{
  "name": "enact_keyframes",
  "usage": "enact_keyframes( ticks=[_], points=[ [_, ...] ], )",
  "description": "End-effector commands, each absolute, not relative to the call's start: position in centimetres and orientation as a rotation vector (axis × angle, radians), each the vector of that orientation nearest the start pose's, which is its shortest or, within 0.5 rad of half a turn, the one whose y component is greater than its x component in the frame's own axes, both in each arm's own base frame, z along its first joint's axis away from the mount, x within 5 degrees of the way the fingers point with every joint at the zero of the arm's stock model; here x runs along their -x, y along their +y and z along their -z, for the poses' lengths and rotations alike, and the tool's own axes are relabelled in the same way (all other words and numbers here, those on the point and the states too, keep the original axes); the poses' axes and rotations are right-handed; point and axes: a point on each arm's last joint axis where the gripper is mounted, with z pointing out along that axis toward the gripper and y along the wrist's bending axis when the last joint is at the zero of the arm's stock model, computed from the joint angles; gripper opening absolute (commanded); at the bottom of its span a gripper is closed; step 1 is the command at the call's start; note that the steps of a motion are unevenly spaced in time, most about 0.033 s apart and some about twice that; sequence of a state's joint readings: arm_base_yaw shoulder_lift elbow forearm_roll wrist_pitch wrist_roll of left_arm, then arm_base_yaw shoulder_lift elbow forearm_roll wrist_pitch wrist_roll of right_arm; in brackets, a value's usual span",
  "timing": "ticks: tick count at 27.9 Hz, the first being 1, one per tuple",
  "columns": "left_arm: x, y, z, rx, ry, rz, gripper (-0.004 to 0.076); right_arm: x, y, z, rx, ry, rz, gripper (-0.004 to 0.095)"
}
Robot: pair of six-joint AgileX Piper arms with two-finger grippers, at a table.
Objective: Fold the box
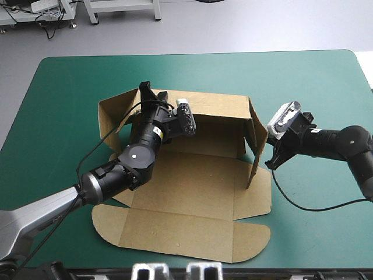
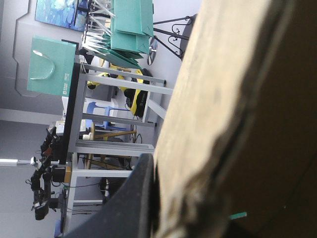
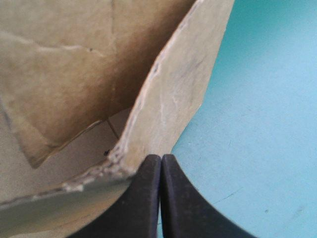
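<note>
High view: brown cardboard box (image 1: 192,198), walls raised; left fingers (image 2: 133,198) clamp its back wall, right fingers (image 3: 146,198) together, side wall at their tips.

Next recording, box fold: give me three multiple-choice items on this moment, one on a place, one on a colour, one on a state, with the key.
1. Where is the right tool?
A. outside the box's right wall
B. at the far left corner
C. at the near edge

2. What colour is the table cover?
A. red
B. teal-green
C. white

3. How does the lid lie?
A. upright
B. tucked inside
C. flat on the cover

Key: 1 A, its shut fingers sit by that wall's edge; 2 B, teal-green shows all around the box; 3 C, it spreads flat toward the near edge.
</note>
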State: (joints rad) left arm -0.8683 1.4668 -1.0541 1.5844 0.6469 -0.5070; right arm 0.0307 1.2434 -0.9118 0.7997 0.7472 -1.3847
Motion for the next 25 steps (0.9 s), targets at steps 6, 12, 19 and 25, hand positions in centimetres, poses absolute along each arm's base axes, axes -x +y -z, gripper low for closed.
enact_keyframes(
  ticks=[6, 12, 19, 25],
  points=[
    [-25.0, -21.0, -34.6, -1.237, 1.331, -0.791, 0.0014, -23.8, 5.6, -31.7, 1.164, 1.856, -0.224, 0.0221],
    [-25.0, -21.0, -34.6, -1.237, 1.331, -0.791, 0.0014, -22.9, 5.9, -32.1, 1.118, 1.889, -0.328, 0.0783],
    [-25.0, -21.0, -34.6, -1.236, 1.332, -0.79, 0.0014, -22.3, 7.3, -32.4, 1.152, 1.851, -0.391, 0.0811],
    [-25.0, -21.0, -34.2, -1.266, 1.365, -0.783, 0.0014, -22.8, 8.9, -32.6, 1.137, 1.797, -0.315, 0.0811]
  ],
)
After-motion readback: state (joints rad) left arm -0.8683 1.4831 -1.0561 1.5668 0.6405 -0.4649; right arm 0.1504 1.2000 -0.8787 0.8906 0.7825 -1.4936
